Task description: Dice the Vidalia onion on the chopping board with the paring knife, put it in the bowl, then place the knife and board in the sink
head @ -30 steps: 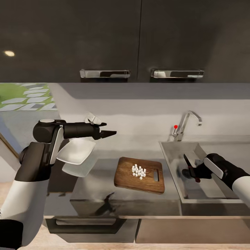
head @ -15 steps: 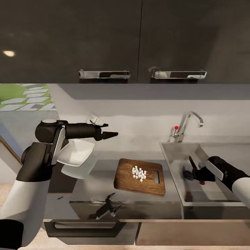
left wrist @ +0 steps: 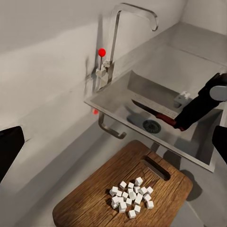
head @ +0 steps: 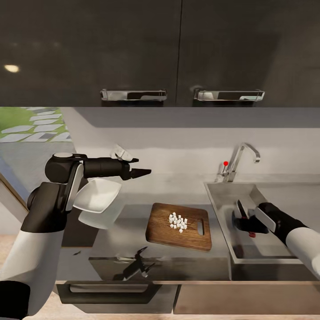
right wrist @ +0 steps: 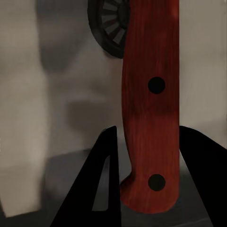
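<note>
My right jaws point(head: 250, 221) grip the paring knife point(head: 243, 214) by its reddish handle, blade pointing away over the sink point(head: 222, 209) drain point(right wrist: 111, 26). Since half a second ago that arm has moved left, toward the chopping board. My left jaws point(head: 141, 171) hover, unmoved, above the table point(head: 133, 249), wide open and empty. The diced onion point(head: 178, 221) sits on the chopping board point(head: 164, 231) left of the sink; the bowl point(head: 100, 195) lies further left.
</note>
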Robot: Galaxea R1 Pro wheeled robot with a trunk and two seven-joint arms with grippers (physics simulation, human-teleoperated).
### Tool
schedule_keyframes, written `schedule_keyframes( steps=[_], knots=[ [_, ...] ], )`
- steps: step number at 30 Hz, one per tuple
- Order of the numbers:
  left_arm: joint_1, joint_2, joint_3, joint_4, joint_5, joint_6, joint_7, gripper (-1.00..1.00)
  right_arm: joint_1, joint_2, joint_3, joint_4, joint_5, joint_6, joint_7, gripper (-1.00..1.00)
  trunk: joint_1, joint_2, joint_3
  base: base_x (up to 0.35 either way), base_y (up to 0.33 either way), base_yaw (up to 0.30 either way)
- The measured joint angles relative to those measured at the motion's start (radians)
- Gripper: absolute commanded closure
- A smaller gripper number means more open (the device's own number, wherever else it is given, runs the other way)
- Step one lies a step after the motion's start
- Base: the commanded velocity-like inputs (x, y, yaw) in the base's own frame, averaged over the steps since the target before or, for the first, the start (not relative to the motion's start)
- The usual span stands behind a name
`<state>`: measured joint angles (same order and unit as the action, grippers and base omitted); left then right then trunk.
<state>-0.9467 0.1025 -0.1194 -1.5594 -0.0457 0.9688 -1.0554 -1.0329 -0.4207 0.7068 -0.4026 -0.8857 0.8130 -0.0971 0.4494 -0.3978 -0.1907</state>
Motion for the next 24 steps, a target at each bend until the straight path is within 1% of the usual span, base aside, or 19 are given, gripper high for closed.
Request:
schedule_keyframes(
  steps=[8,23,24],
  knots=[
    [0.0,0.0,-0.007,0.0,0.0,0.004,-0.002,-1.0,0.0,0.016,-0.001,0.007,0.0,-0.015,-0.005,1.0,0.0,0.0,0.0,0.0,0.0,0.0],
    [0.0,-0.001,-0.011,0.0,0.0,0.009,-0.006,-1.0,0.0,0.021,-0.001,0.009,0.0,-0.015,-0.005,1.0,0.0,0.0,0.0,0.0,0.0,0.0],
    [0.0,-0.001,-0.011,0.0,0.0,0.009,-0.006,-1.0,-0.001,0.021,-0.001,0.009,0.0,-0.015,-0.005,1.0,0.004,-0.007,-0.003,0.0,0.0,0.0]
  ],
)
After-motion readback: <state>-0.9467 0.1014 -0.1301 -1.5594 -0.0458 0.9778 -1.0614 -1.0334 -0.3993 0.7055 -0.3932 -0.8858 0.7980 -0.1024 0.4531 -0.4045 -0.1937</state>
